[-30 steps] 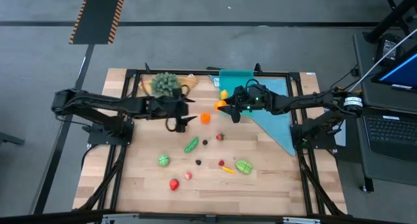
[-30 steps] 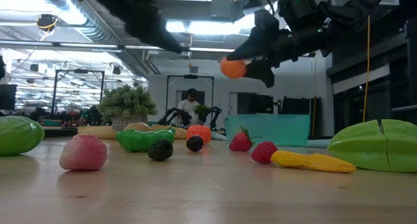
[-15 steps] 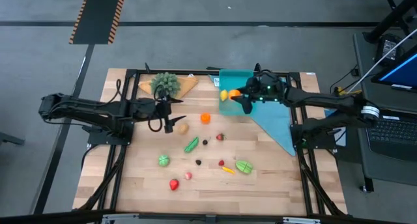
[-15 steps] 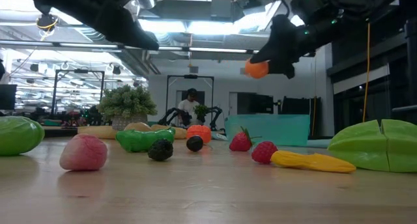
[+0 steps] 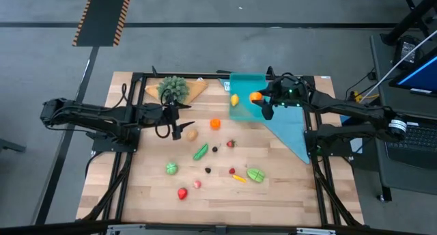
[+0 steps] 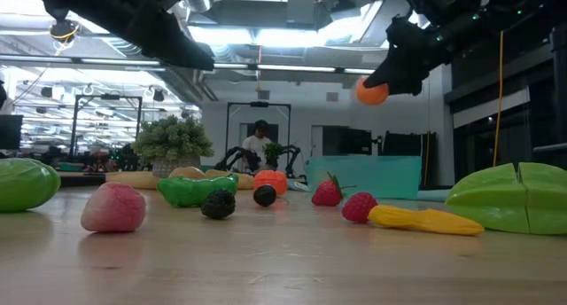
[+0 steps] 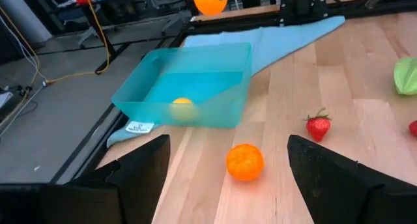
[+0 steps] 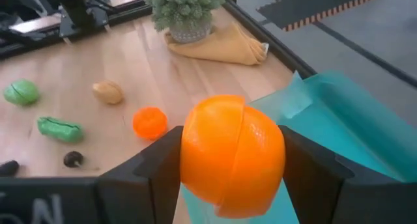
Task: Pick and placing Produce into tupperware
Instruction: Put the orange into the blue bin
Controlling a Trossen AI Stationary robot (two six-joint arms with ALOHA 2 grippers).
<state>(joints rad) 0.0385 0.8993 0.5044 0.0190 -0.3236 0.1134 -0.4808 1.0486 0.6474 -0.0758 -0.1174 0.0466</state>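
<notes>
The right arm hides part of the teal box [image 5: 246,102] at the far side of the table. The right gripper [image 5: 260,98] hangs above the box, fingers closed tight on an orange fruit [image 8: 232,155]. A yellow fruit [image 5: 235,100] lies in the box. The left gripper [image 5: 179,120] waits to the left, fingers spread wide, holding nothing. Other toy food lies nearer.

Bushy plant [image 5: 173,87] on tan cloth [image 5: 193,89], blue cloth [image 5: 290,126].
</notes>
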